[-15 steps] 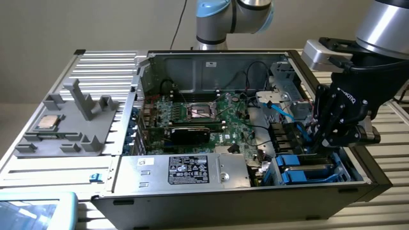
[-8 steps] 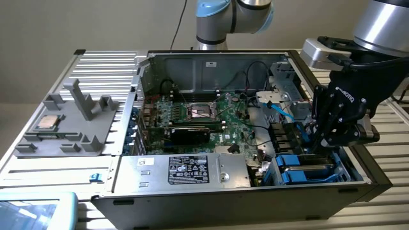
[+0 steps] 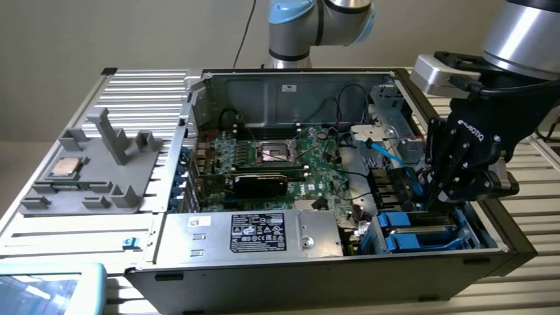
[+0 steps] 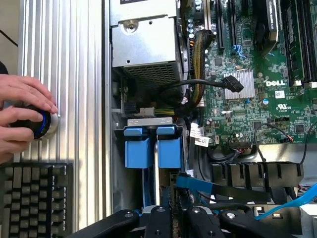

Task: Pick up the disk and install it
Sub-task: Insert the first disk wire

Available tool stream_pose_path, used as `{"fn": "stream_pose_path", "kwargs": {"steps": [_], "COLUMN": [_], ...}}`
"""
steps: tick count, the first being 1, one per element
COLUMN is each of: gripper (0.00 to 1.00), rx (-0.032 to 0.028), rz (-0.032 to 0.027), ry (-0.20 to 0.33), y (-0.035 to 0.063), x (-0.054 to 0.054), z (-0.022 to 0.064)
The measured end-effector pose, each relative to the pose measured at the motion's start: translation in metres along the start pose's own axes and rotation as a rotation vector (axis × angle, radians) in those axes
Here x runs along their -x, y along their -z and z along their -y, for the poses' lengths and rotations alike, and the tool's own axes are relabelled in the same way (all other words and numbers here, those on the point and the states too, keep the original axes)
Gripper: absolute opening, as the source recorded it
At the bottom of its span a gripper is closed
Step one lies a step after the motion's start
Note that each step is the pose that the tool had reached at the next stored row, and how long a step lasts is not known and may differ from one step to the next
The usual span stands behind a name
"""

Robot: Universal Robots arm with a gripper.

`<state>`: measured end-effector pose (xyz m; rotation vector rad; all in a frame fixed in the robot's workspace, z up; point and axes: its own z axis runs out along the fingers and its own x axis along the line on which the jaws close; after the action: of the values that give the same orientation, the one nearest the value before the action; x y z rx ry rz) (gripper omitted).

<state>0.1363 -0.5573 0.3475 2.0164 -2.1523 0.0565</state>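
Gripper is down in the drive bay, at the computer case's near corner on the exterior view's right. Its jaws are pinched narrow on the disk, by my reading. The disk stands edge-on, running lengthwise straight ahead of the fingertips into the bay, blue rails showing.

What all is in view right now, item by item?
slatted table: one, silver, under the case
computer case: one, black, open, on the table
motherboard: one, green, inside the case
power supply: one, grey, black label, in the case
drive carriers: two, blue, below the gripper
fixture tray: one, grey, exterior view's left
CPU chip: one, silver, on the tray
keyboard: one, black, beside the knob
knob: one, black with blue ring, on the table
hand: at least one, on the knob
gripper: one, black, over the drive carriers
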Motion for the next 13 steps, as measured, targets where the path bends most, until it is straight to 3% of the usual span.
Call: {"fn": "stream_pose_path", "kwargs": {"steps": [1, 3, 5, 7, 13], "gripper": [0.16, 0.16, 0.16, 0.16, 0.16], "rx": [0.0002, 0.0027, 0.0059, 0.0113, 0.023], "rz": [-0.0044, -0.0209, -0.0298, -0.033, -0.0343], "ry": [0.0, -0.001, -0.002, -0.001, 0.001], "y": [-0.0002, -0.0003, -0.0004, -0.0006, -0.0032], "x": [0.0004, 0.0022, 0.0052, 0.0079, 0.01], "z": [0.0, 0.0004, 0.0006, 0.0012, 0.0091]}}
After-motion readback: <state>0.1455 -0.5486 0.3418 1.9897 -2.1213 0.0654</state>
